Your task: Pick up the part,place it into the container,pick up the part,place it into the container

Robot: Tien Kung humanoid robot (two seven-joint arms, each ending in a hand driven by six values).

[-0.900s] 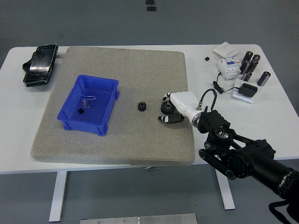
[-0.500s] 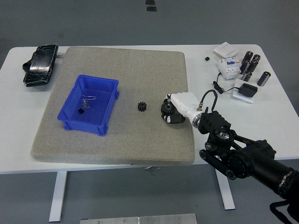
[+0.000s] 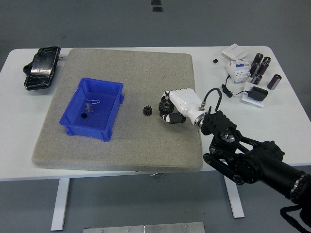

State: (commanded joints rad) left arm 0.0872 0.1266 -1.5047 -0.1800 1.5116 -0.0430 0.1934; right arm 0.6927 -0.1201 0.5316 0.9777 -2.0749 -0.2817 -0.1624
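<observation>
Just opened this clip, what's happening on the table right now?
The robot's right hand is curled around a black gear-like part above the grey mat, right of the blue container. A second, smaller black gear lies on the mat just left of the hand, untouched. The container holds a couple of small items. The left arm is out of view, and no person is at the table. Unrelated clutter lies along the table's far edge.

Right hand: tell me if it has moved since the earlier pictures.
Yes. The right hand, shut on a large gear, has shifted left across the grey mat, closer to the small gear and blue bin.
</observation>
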